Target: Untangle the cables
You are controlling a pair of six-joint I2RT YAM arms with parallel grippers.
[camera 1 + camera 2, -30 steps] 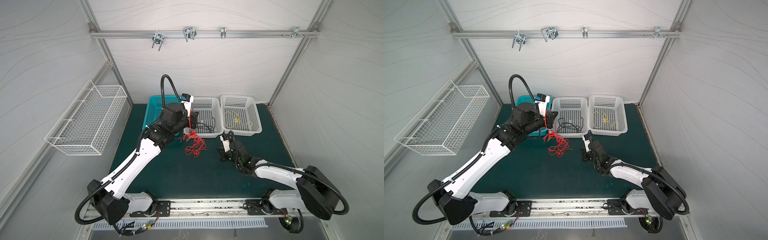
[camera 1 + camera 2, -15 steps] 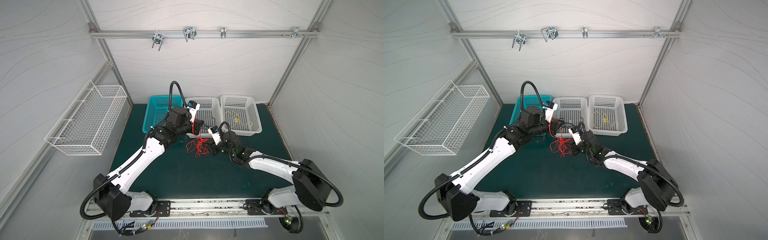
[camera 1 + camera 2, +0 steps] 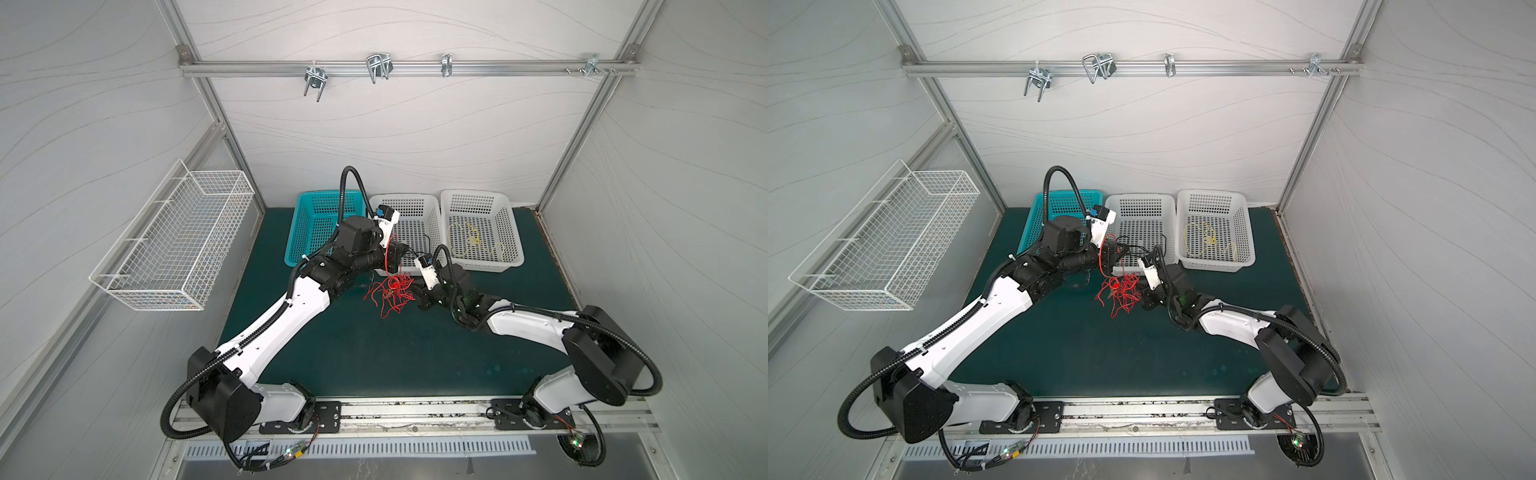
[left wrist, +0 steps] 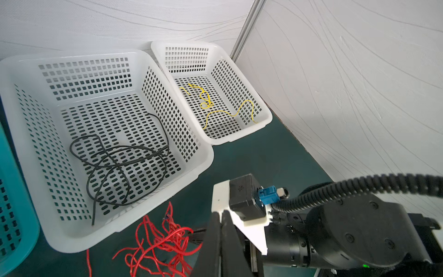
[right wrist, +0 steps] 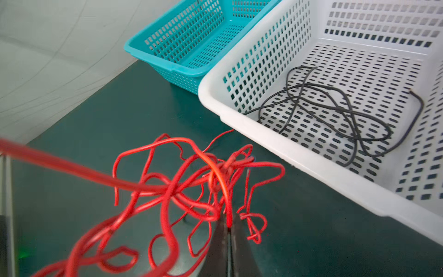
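Fully closed, left jaws and right jaws each pinch the red cable (image 5: 217,167) beside the middle basket (image 5: 311,158); separate slowly, easing if knots tighten.

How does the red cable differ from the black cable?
The red cable is tangled over the mat, outside any basket; the black cable lies looped inside a white basket. The left gripper and right gripper are shut on the red cable; nothing touches the black cable. Both are thin.
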